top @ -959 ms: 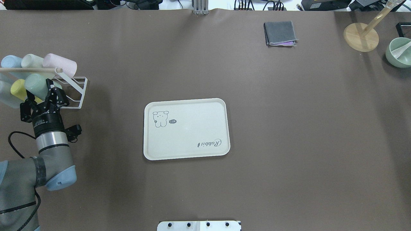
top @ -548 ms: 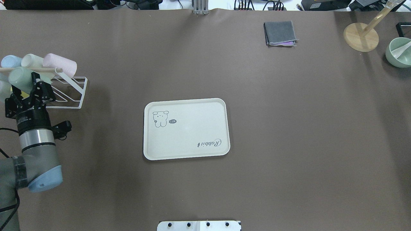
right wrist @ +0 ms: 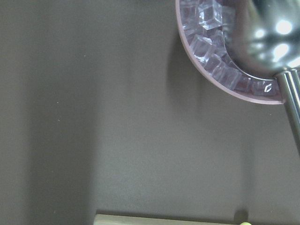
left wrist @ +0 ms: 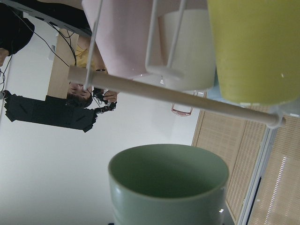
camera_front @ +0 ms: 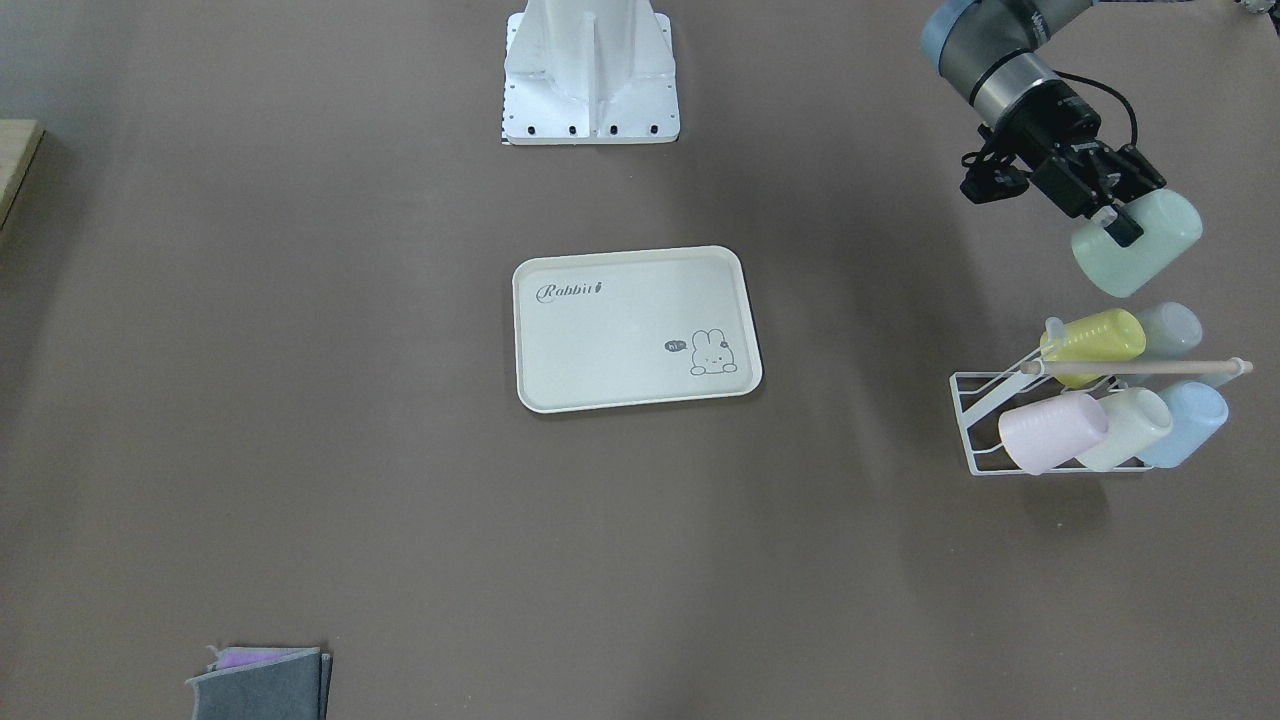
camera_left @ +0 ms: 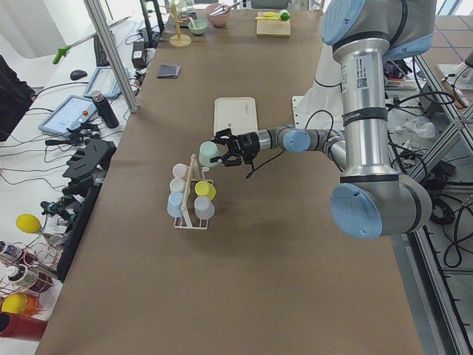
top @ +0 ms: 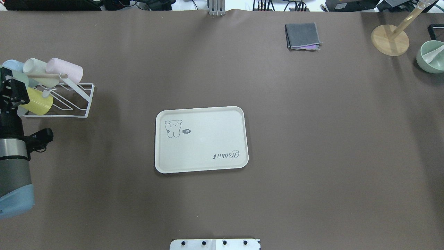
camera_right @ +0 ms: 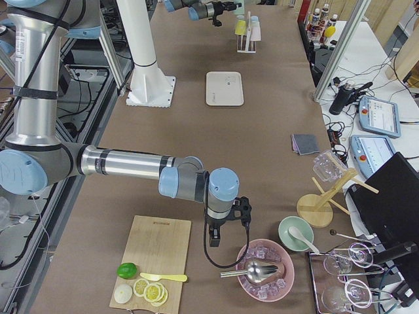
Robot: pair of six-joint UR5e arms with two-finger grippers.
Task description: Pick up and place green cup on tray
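Note:
The green cup (camera_front: 1137, 245) hangs tilted on its side in the air, just off the robot-side end of the white wire rack (camera_front: 975, 420). My left gripper (camera_front: 1113, 224) is shut on the cup's rim end. In the left wrist view the green cup (left wrist: 168, 187) fills the bottom, mouth facing the camera, with the rack's wooden bar above it. The cream tray (camera_front: 630, 330) lies flat at mid-table with nothing on it, well apart from the cup. My right gripper (camera_right: 219, 234) shows only in the exterior right view, over the table by a pink bowl; I cannot tell its state.
The rack holds a yellow cup (camera_front: 1092, 345), a pink cup (camera_front: 1050, 432), a cream cup (camera_front: 1125, 428) and a blue cup (camera_front: 1185, 425). A folded grey cloth (top: 302, 36), a wooden stand (top: 390, 40) and a green bowl (top: 432, 56) sit at the far right.
My left gripper has carried the green cup off the rack and toward the table's left end; in the overhead view it has slid to the frame's left edge.

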